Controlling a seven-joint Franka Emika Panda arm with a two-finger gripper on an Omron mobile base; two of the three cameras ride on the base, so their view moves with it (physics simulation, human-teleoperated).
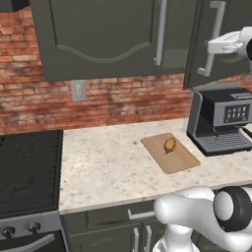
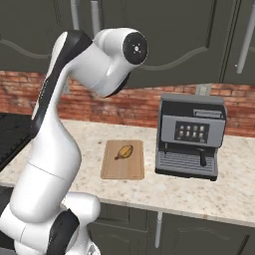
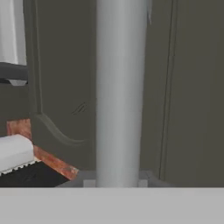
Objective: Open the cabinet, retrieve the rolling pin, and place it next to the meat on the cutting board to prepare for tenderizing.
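- Left base view puts the gripper [image 1: 216, 47] high on the right, level with the silver bar handle [image 1: 212, 39] of the cabinet [image 1: 199, 44], whose door stands swung a little way out from the cabinet front.
- From here I cannot tell whether the jaws are apart or closed on the bar; the white hand sits right at it, and that is all that shows.
- Hand view looks straight at that handle [image 3: 120, 92], a broad pale column running top to bottom, with the dark arched door panel [image 3: 61, 87] just behind it.
- Down on the speckled countertop [image 1: 108, 167] lies the cutting board [image 1: 170, 152], flat, just left of the coffee machine [image 1: 221, 120].
- The meat [image 1: 170, 144] rests on the board's far half, a small golden-brown lump.
- Right base view shows the same board [image 2: 123, 159] with the meat [image 2: 124, 151] on it, the coffee machine [image 2: 190, 135] just beside it on the right, and the white arm [image 2: 64, 124] rising in front.
- A second wall cabinet [image 1: 98, 37] hangs to the left, its door closed, above the brick wall [image 1: 44, 98].
- A black stove [image 1: 27, 172] sits at the counter's left end.
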